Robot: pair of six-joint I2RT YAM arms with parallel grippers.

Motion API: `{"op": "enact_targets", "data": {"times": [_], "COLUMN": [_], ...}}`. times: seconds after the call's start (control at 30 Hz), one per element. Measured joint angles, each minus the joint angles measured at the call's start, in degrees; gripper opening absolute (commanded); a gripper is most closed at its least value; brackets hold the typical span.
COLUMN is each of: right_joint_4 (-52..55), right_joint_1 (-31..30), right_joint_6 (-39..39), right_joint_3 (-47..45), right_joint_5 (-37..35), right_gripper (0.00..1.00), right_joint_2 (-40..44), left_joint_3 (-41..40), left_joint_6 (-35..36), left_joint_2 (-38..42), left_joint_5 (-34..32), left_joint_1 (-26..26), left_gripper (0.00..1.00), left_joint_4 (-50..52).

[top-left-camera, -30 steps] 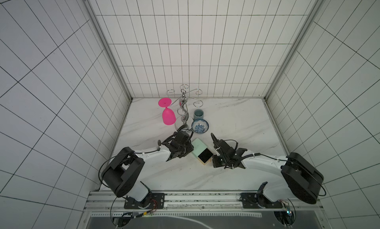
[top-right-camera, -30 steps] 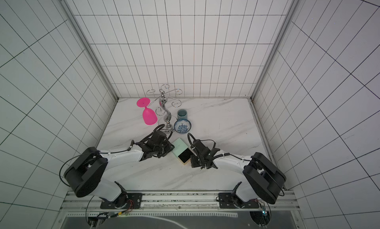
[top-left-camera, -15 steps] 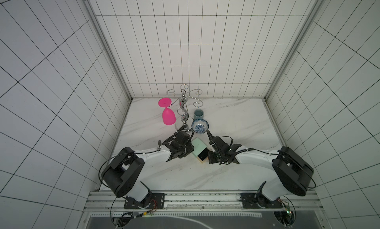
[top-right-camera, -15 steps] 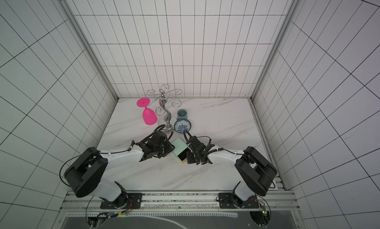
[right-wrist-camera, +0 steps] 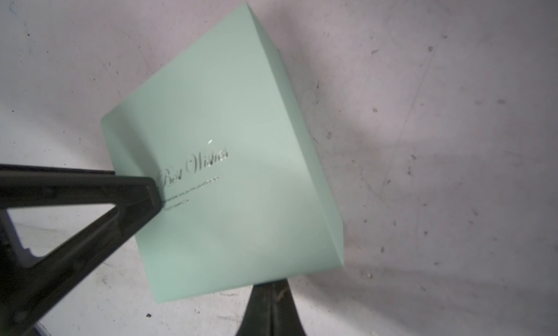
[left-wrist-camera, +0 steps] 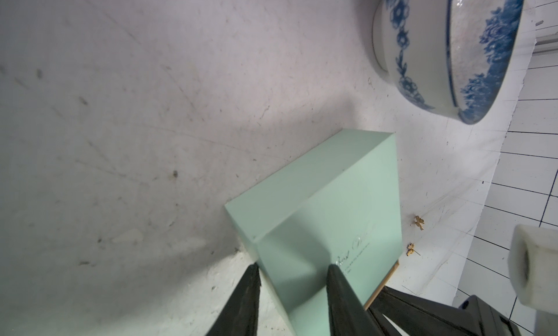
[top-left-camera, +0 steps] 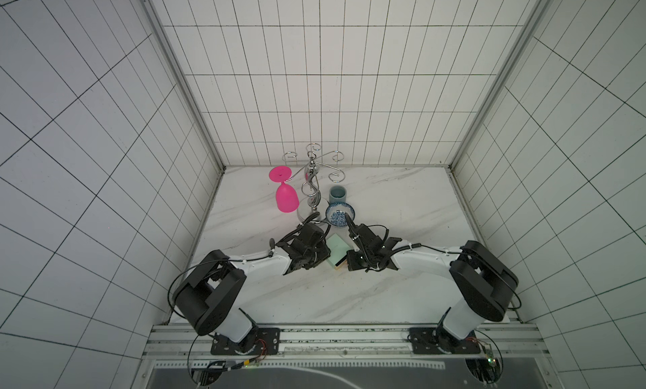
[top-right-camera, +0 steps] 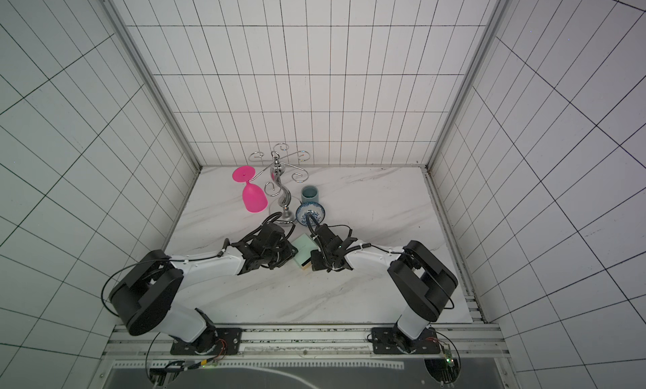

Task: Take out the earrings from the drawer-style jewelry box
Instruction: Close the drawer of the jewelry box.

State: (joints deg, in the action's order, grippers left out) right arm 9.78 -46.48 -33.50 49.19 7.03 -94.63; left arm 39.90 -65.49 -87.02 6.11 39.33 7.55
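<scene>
Mint-green jewelry box (top-left-camera: pixel 336 251) sits mid-counter (top-left-camera: pixel 402 202) between the two arms, lettered lid up, just on the robot's side of the blue-and-white bowl (top-left-camera: pixel 341 204). Left end effector (left-wrist-camera: pixel 293 268) is clamped on one corner of the box: one finger (left-wrist-camera: pixel 338 289) lies across the lettered top, the other is against the side wall low by the counter. The right wrist view shows that top finger pressing right by the script. Can't tell whether the box lies flat or is tipped up a bit. Right end effector (right-wrist-camera: pixel 271 292) has its fingers together with nothing between them, tip right at the box edge on the drawer side; actual contact not clear. Only a thin tan strip of the inner tray (left-wrist-camera: pixel 388 278) shows at that end, so the drawer is almost fully in. Earrings (left-wrist-camera: pixel 419 222) are out of the box: two tiny gold pieces on the bare counter just beside the box's side, close together, between box and right arm. They show only in the left wrist view and are hidden in both top views. Beyond the bowl a grey-blue cup (top-left-camera: pixel 337 195) stands upright. Next to it is a chrome stand (top-left-camera: pixel 312 191) with a pink wine glass (top-left-camera: pixel 286 200) hanging upside down from one hook. Bowl is near the box, not touching.
</scene>
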Motion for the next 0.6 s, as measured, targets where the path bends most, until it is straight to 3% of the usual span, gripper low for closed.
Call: {"op": "enact_targets", "data": {"times": [0.43, 0.6], "right_joint_4": [-0.2, 1.0], "right_joint_1": [0.0, 0.0], "right_joint_6": [0.1, -0.2], "right_joint_3": [3.0, 3.0], "right_joint_5": [0.8, 0.3], "right_gripper": [0.04, 0.06], "right_joint_2": [-2.2, 0.5], "left_joint_3": [0.0, 0.2], "left_joint_6": [0.0, 0.2], "left_joint_2": [0.0, 0.0], "left_joint_5": [0.0, 0.0], "left_joint_1": [0.0, 0.0], "left_gripper": [0.37, 0.38], "left_joint_4": [0.0, 0.3]}}
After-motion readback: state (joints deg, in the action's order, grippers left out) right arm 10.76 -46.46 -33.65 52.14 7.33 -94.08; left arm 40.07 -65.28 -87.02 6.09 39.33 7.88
